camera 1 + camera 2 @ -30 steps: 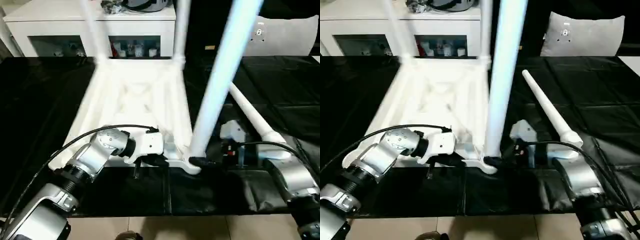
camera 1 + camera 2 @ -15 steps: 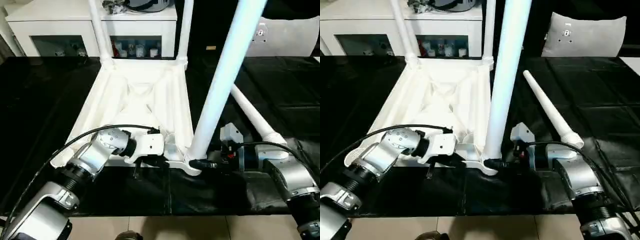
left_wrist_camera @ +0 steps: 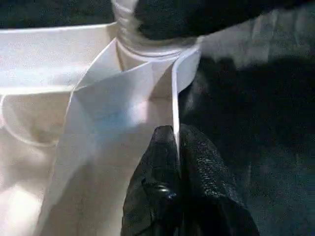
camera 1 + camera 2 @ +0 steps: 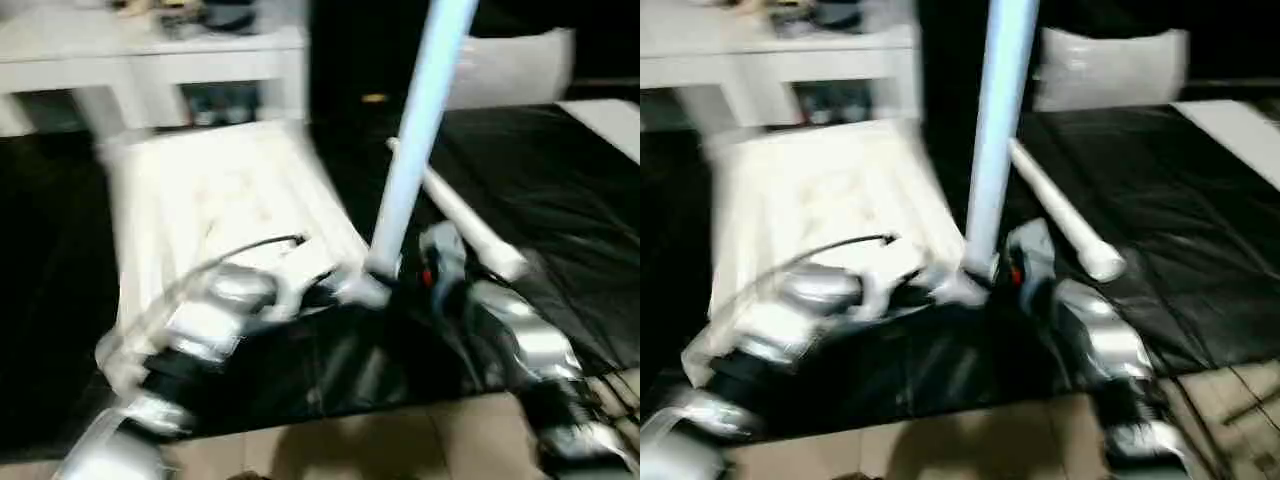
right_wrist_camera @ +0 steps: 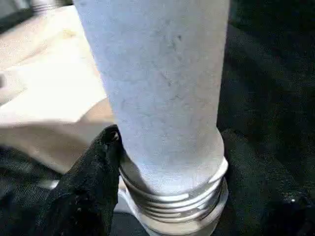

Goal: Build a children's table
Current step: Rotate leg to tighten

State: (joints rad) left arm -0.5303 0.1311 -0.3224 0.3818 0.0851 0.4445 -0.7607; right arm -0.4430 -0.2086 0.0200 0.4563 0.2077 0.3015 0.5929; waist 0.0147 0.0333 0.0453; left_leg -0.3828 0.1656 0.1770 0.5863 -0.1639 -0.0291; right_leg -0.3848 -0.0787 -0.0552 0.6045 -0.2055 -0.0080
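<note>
The white tabletop (image 4: 200, 190) lies upside down on black cloth. My left gripper (image 3: 176, 142) is shut on the thin rim wall (image 3: 173, 98) by the near right corner socket (image 3: 152, 51). A white leg (image 4: 415, 130) stands upright in that socket, its threaded base (image 5: 177, 201) showing above it. My right gripper (image 4: 395, 285) closes around the leg's base, one finger (image 5: 98, 167) pressed against the collar. Another leg (image 4: 465, 225) lies loose on the cloth to the right.
A white cabinet (image 4: 150, 55) stands behind the tabletop and a pale cushion (image 4: 510, 65) sits at the back right. Black cloth (image 4: 560, 170) covers the work area. Light floor (image 4: 350, 440) shows along the near edge.
The head camera has swung, so the whole picture has shifted and blurred. My right gripper's fingers have narrowed onto the base of the upright leg. The left gripper keeps its hold.
</note>
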